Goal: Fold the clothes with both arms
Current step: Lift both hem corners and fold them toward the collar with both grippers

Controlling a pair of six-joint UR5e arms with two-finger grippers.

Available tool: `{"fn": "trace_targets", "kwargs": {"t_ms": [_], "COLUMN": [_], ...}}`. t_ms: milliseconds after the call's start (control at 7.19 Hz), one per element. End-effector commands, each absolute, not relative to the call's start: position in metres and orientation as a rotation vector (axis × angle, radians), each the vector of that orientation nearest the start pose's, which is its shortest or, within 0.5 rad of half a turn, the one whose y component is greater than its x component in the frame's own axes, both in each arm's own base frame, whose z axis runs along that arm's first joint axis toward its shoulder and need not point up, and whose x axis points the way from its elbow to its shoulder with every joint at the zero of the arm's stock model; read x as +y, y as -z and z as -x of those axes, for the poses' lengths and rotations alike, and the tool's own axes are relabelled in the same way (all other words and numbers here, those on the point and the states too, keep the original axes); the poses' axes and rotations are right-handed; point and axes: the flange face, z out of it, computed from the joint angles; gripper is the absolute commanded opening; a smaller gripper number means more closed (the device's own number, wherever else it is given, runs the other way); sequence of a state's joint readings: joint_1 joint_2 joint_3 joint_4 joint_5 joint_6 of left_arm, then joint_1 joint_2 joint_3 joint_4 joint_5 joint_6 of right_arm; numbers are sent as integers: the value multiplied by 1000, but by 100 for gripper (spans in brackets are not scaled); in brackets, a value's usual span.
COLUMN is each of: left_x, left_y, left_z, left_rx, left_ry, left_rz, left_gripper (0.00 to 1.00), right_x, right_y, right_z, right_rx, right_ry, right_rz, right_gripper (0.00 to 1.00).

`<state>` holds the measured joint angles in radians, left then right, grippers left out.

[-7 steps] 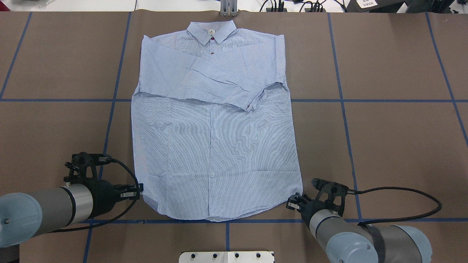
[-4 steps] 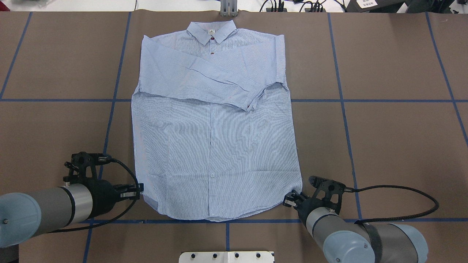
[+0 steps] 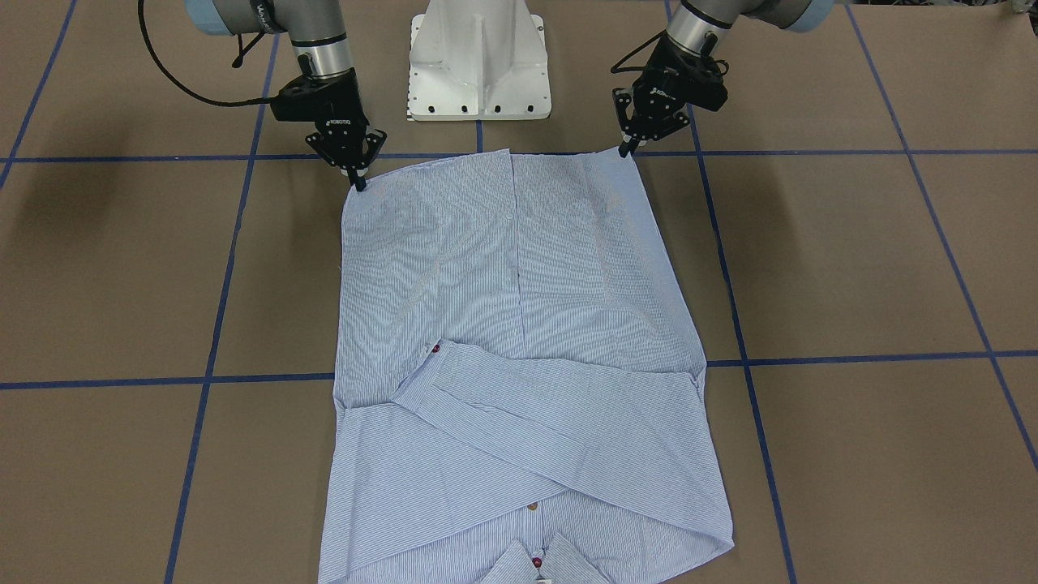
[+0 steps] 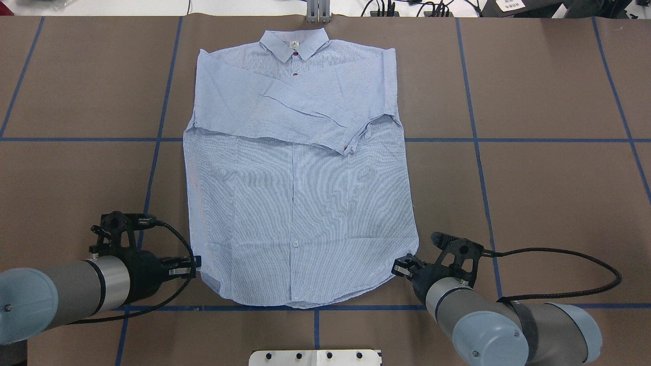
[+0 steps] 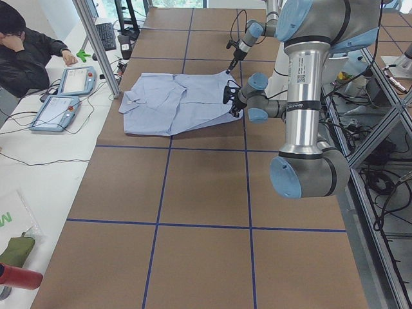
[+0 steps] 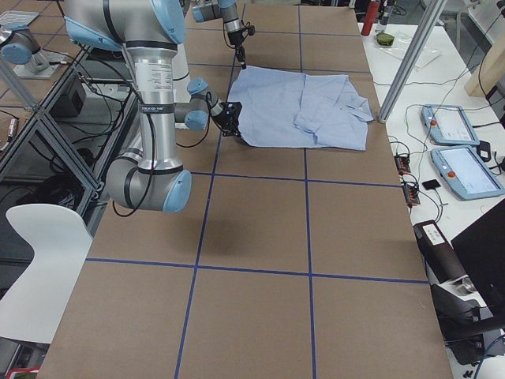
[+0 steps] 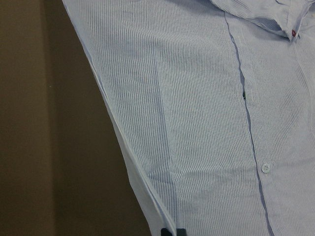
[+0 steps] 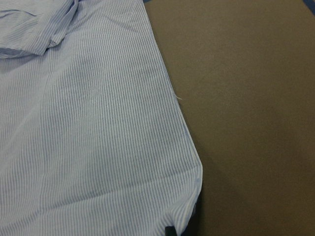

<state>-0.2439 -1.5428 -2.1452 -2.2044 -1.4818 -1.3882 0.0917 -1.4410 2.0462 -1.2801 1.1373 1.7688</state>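
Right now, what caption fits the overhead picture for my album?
Left fingers and right fingers pinch the hem corners of a flat blue striped shirt.

One shirt [image 4: 300, 203] lies on one tabletop [image 4: 549, 203]. There are two arms, the left arm [image 4: 61, 292] and the right arm [image 4: 498, 325]. Each carries one gripper, making two: the left gripper [image 4: 197, 262] and the right gripper [image 4: 397, 267]. The shirt shows two sleeves [image 3: 551, 405], one collar [image 4: 294, 39], two red buttons [image 3: 435, 348], one brown button [image 3: 532, 506], and one white button [image 4: 295, 244] between the grippers. One base [image 3: 478, 57] stands behind the grippers. Well beyond them are two pendants [image 5: 64, 96] and one person [image 5: 26, 55].
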Motion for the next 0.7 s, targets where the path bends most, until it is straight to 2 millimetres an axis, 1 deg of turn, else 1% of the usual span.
{"fn": "trace_targets", "kwargs": {"t_ms": [0, 139, 278, 417, 557], "left_x": [-243, -235, -231, -215, -206], "left_y": [-307, -280, -255, -211, -183], "left_z": [-392, -366, -340, -294, -254], "left_rx": [1183, 1242, 1261, 1281, 1271], "left_ry": [100, 84, 67, 35, 12], "left_rz": [-327, -318, -289, -248, -196], "left_gripper": [0, 0, 0, 0, 0], "right_x": [-223, -216, -203, -193, -193], "right_y": [-303, -269, -229, -197, -184], "right_z": [459, 419, 369, 314, 282], "right_rx": [-984, -972, -968, -977, -981], "right_ry": [-480, -466, -432, -412, -415], "right_rz": [-348, -322, -248, -196, -172], "right_gripper": [0, 0, 0, 0, 0]}}
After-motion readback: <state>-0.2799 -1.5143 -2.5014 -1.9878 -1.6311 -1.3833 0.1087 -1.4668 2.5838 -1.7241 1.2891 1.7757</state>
